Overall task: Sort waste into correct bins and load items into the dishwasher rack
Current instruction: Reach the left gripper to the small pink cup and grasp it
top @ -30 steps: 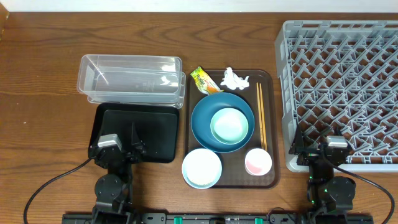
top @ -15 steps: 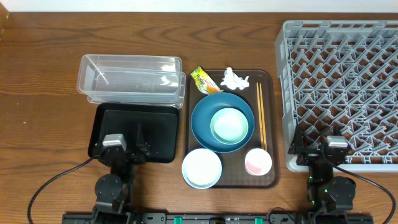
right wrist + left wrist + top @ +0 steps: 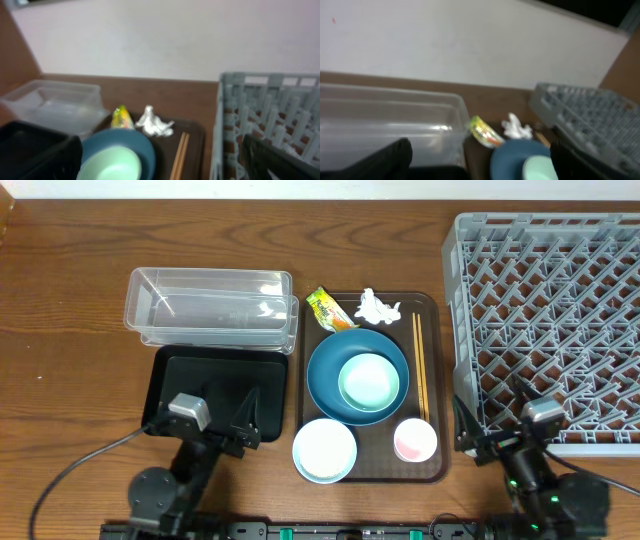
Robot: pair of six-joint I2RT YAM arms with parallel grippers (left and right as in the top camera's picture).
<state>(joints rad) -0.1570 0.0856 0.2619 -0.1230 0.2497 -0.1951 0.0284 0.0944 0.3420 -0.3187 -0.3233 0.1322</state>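
Left end effector (image 3: 480, 152), over the black tray (image 3: 190, 375), and right end effector (image 3: 160, 155), at the near corner of the grey rack (image 3: 550, 300), both stand released and empty; snack wrapper (image 3: 325, 307) and tissue (image 3: 376, 307) lie at the far edge of the brown tray (image 3: 433, 340).

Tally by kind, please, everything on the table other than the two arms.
Bowls: 3 (large dark-blue bowl-plate, pale mint bowl, white bowl)
Cups: 1 (small pink cup)
Chopsticks: 1 (pair of wooden chopsticks)
Waste: 2 (yellow-green-orange snack wrapper, crumpled white tissue)
Bins: 2 (clear plastic tub, shallow black tray)
Serving trays: 1 (brown serving tray)
Racks: 1 (grey plastic crate)
Total: 11
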